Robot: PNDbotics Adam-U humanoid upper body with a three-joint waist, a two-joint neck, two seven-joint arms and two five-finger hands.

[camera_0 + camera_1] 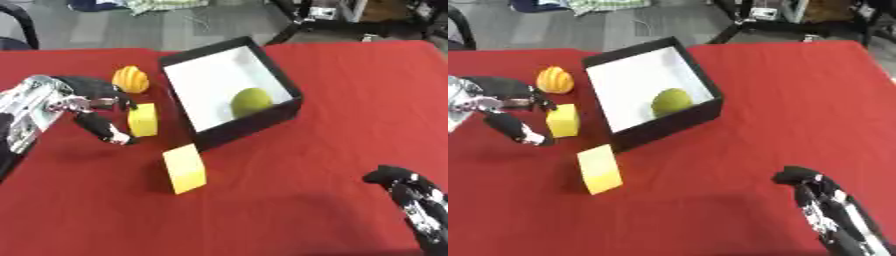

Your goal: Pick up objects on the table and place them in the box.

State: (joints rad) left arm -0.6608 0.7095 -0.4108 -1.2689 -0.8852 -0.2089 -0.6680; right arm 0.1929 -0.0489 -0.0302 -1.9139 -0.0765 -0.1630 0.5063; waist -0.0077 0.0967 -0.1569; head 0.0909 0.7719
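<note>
Now reaching with left hand, fingers spread, apparently touching small yellow block beside black white-lined box; could knock it away. Right hand idle, fingers relaxed.

Red cloth covering the surface. Beyond its far edge, grey floor; on the floor, a green-and-white patterned fabric at the top edge, and dark equipment legs toward the far right of the cloth.
</note>
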